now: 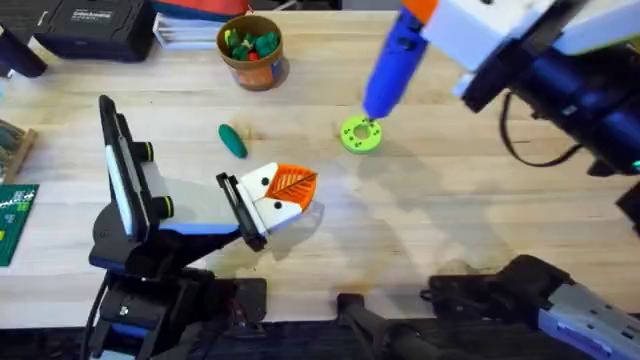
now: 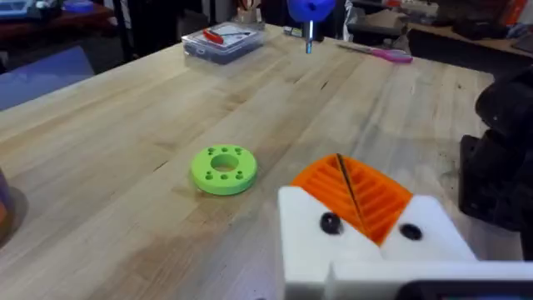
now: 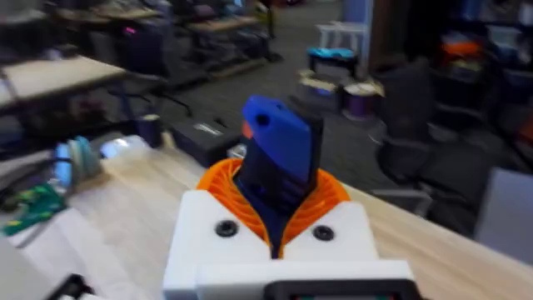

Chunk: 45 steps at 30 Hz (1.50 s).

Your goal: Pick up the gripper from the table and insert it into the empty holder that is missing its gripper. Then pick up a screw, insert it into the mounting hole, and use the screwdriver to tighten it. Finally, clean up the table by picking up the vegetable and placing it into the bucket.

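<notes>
My right gripper (image 1: 418,12) (image 3: 275,200) is shut on the blue screwdriver (image 1: 395,60) (image 3: 279,154), holding it tilted. The screwdriver's thin bit (image 2: 309,37) hangs in the air above the lime-green disc (image 1: 361,134) (image 2: 223,169), clear of it. The disc lies flat on the table (image 1: 450,210), and I cannot tell whether a screw sits in a mounting hole. My left gripper (image 1: 298,184) (image 2: 350,187) hovers shut and empty just short of the disc. The dark green vegetable (image 1: 233,141) lies left of the disc. The bucket (image 1: 250,50) stands at the back. The holder is the finger mount on my left gripper.
A black case (image 1: 90,25) and a stack of papers (image 1: 190,25) sit at the back left. A green circuit board (image 1: 15,225) lies at the left edge. Beyond the disc rest a clear plastic box (image 2: 223,42) and a pink tool (image 2: 383,54).
</notes>
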Tool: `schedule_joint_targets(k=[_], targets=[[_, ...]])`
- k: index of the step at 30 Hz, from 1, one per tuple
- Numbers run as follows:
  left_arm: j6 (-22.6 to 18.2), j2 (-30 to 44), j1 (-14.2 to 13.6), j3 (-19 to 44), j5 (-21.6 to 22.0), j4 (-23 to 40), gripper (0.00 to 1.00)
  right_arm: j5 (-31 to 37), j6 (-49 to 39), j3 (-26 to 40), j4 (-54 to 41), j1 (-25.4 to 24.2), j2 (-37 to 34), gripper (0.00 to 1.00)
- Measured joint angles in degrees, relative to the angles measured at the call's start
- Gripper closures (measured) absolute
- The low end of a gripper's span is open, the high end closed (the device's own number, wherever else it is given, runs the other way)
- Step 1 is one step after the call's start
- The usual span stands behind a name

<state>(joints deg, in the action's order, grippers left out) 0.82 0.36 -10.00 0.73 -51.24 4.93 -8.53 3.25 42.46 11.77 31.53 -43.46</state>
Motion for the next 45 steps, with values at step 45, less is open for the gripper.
schedule_joint_targets(k=[45], targets=[[0.0,0.0,0.01,0.0,-0.01,-0.01,0.996,-3.14,2.2,-0.13,23.07,22.31,-19.91,0.973]])
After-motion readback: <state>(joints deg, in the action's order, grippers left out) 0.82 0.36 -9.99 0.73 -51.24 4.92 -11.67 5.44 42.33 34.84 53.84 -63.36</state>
